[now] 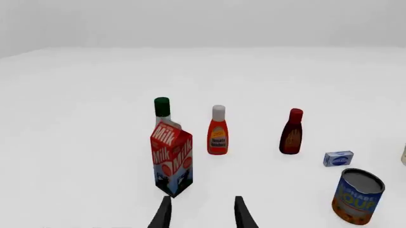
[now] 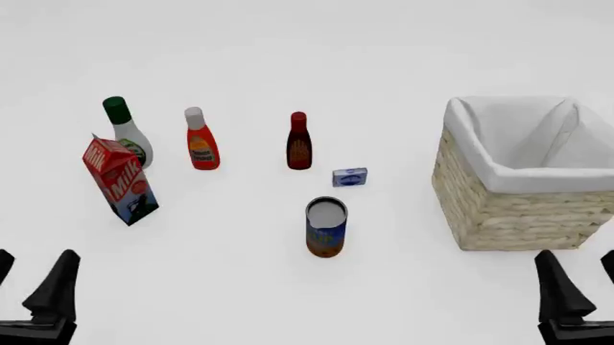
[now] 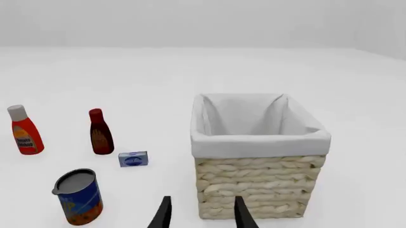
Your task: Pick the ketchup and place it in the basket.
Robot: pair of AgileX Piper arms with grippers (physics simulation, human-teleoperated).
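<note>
Two grippers sit low at the near edge of the white counter (image 2: 287, 302), both with fingers spread apart and holding nothing: left gripper (image 2: 34, 277), right gripper (image 2: 580, 277). Neither is near any object.

Ketchup, a bright red-orange squeeze bottle with a white-grey cap and yellow-orange label (image 2: 200, 140), stands upright toward the far-left part of the counter. It stands between a white bottle with a green cap (image 2: 125, 133) on the side toward the left edge and a darker maroon bottle with a red cap (image 2: 298, 141) on the other side, apart from both. A red-and-white milk carton (image 2: 120, 180) stands nearer the near edge, close to the white bottle; from the left wrist view it stands between the fingers and the white bottle, just off the line to the ketchup.

Large square woven straw-coloured basket with white cloth lining (image 2: 508, 208) sits by the right edge, well apart from the ketchup. A small blue box (image 2: 349, 177) and a blue-and-orange tin can (image 2: 326, 227) lie mid-counter.

Step in hand, as I judge it: nothing started, reach not yet begun. Left arm looks the better placed. Next move calls for advancing past the carton without clipping it, fingers kept wide, then closing on the bottle's body.
</note>
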